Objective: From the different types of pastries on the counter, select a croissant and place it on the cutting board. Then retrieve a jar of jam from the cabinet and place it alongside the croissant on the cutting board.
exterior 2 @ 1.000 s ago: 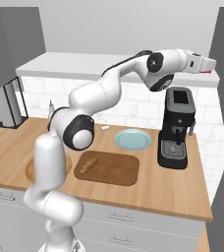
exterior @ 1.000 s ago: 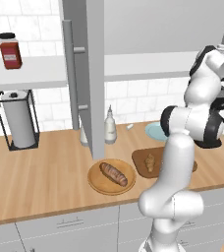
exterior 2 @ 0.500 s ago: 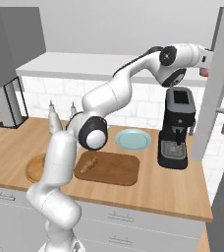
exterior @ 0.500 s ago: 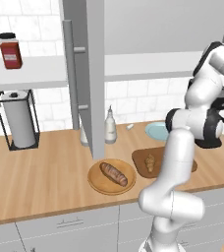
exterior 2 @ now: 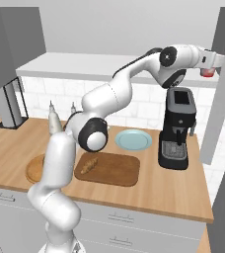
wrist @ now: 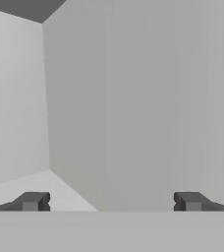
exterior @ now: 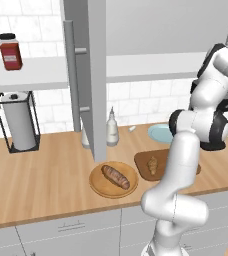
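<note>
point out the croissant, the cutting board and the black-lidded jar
croissant (exterior: 152,164), left base view, middle of the pastry
cutting board (exterior 2: 117,171), right base view, bare wood right of the croissant
black-lidded jar (exterior: 10,53), left base view, red body below the lid

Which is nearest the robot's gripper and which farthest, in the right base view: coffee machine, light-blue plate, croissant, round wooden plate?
1. Coffee machine, just below the gripper, which is up at the shelf.
2. Light-blue plate, left of the machine.
3. Croissant, on the cutting board.
4. Round wooden plate, far left on the counter.
</note>
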Controlling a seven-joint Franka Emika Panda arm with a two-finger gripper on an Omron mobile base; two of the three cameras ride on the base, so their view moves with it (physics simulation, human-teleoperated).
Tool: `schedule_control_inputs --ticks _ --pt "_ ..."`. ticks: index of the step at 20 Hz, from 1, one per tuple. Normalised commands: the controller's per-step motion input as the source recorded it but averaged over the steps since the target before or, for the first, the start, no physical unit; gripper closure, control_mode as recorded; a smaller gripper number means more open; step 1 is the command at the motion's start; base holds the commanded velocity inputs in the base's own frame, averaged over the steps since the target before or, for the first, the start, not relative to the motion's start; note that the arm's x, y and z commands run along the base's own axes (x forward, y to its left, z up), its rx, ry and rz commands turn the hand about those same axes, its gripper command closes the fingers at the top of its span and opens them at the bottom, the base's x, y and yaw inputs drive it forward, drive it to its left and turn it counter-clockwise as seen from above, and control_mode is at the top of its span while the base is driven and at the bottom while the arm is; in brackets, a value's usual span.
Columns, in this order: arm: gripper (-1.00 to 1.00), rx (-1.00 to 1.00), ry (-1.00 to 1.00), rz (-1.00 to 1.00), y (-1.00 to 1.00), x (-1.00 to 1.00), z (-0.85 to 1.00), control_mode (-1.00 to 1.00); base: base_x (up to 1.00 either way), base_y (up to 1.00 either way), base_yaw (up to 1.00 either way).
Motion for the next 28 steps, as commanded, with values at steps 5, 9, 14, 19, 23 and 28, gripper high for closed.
schedule_control_inputs --ticks 5,9,14,19,23,28 --pt "-1.0 0.0 0.0 0.0 0.0 0.0 0.0 -1.0 0.0 0.0 0.0" --pt "-1.0 0.0 0.0 0.0 0.0 0.0 0.0 -1.0 0.0 0.0 0.0" --pt "-1.0 0.0 0.0 0.0 0.0 -0.21 -0.01 -1.0 0.0 0.0 0.0" --pt "-1.0 -0.09 0.22 0.01 0.42 -0.37 -0.26 -1.0 0.0 0.0 0.0" --pt "-1.0 -0.04 0.26 0.0 0.18 -0.18 -0.14 -1.0 0.0 0.0 0.0" --pt "-1.0 0.07 0.13 -0.01 0.0 0.11 -0.11 -1.0 0.0 0.0 0.0"
